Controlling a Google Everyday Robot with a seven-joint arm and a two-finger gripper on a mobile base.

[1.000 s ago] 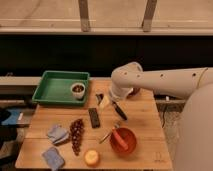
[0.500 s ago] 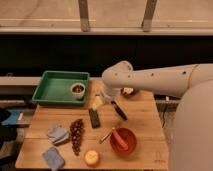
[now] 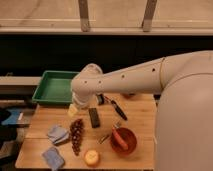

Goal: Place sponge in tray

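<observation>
The green tray (image 3: 50, 89) stands at the table's back left. My arm reaches in from the right, and its rounded wrist covers the tray's right end. The gripper (image 3: 79, 105) is under that wrist, over the tray's near right corner, mostly hidden by the arm. Something pale yellow shows right below the wrist. I cannot tell whether it is part of the gripper or a separate thing. A blue sponge-like pad (image 3: 52, 158) lies at the table's front left, far from the gripper.
On the wooden table (image 3: 142, 112) lie a black bar (image 3: 94, 118), a black-handled utensil (image 3: 118, 109), a grape bunch (image 3: 76, 135), a blue-grey cloth (image 3: 57, 133), a red bowl (image 3: 123, 140) and a round yellow fruit (image 3: 91, 158). A dark wall runs behind.
My arm has swung left from the table's middle toward the tray's right end. The pale yellow thing below the wrist has moved left with it. The bowl seen in the tray is now hidden by the wrist.
</observation>
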